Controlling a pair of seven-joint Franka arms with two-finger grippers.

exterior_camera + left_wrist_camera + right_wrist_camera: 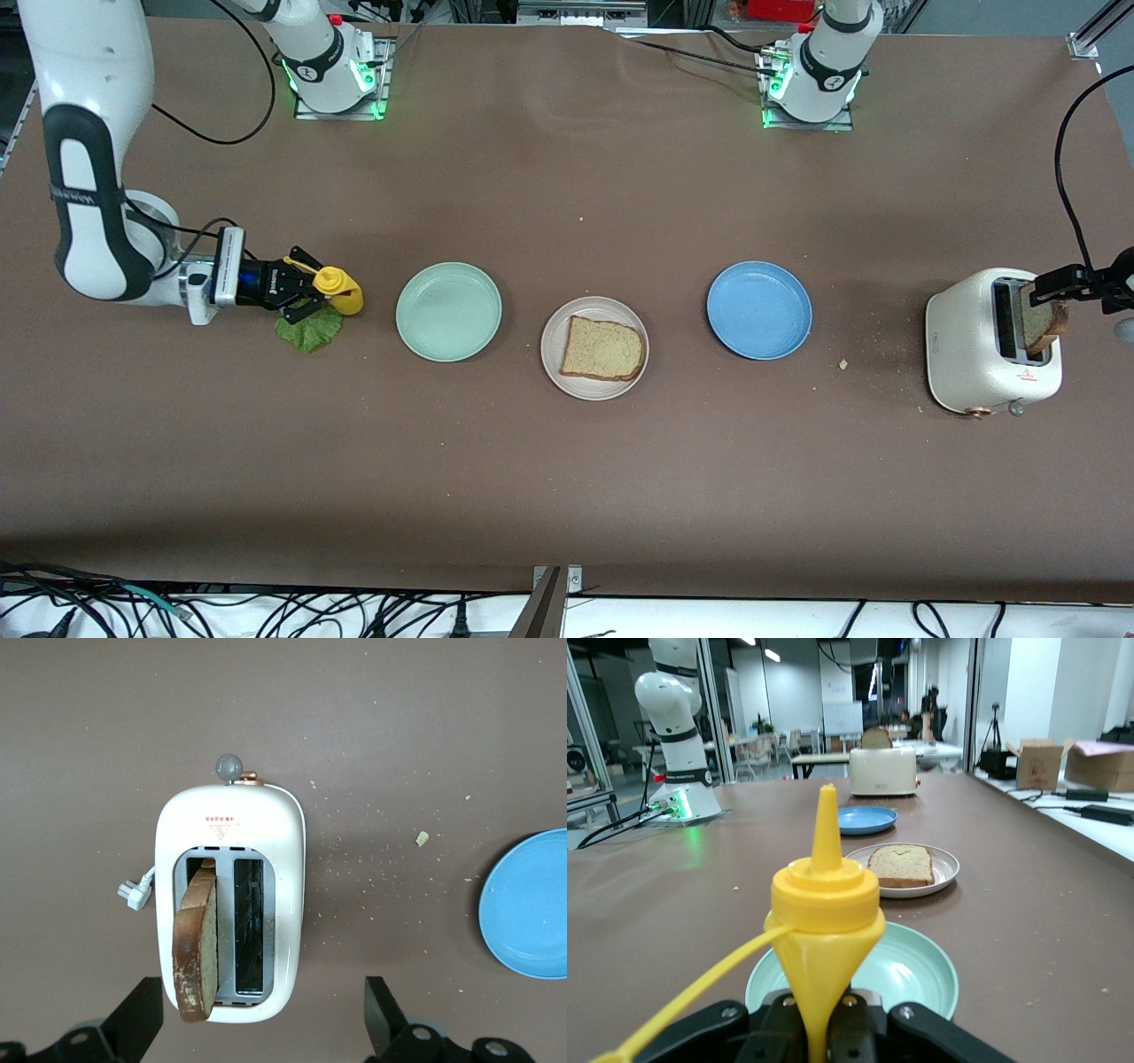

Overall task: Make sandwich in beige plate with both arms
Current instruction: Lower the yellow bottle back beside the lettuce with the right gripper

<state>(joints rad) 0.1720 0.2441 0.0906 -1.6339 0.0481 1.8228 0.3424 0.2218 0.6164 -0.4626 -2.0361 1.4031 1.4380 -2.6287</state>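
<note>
One bread slice [603, 347] lies flat on beige plate [556, 354].

a robotics lab: white robot arm bases [332, 66] bolted to a brown-covered table [567, 461], open cardboard boxes [1041, 762] on nearby workbenches.

Both arms are glossy white with black joint bands; the right arm [89, 151] carries grey lettering on one band. Black cables trail from each, and green lights glow at the left arm [828, 62] base. The right gripper [306, 297] is black behind a white wrist block.
</note>
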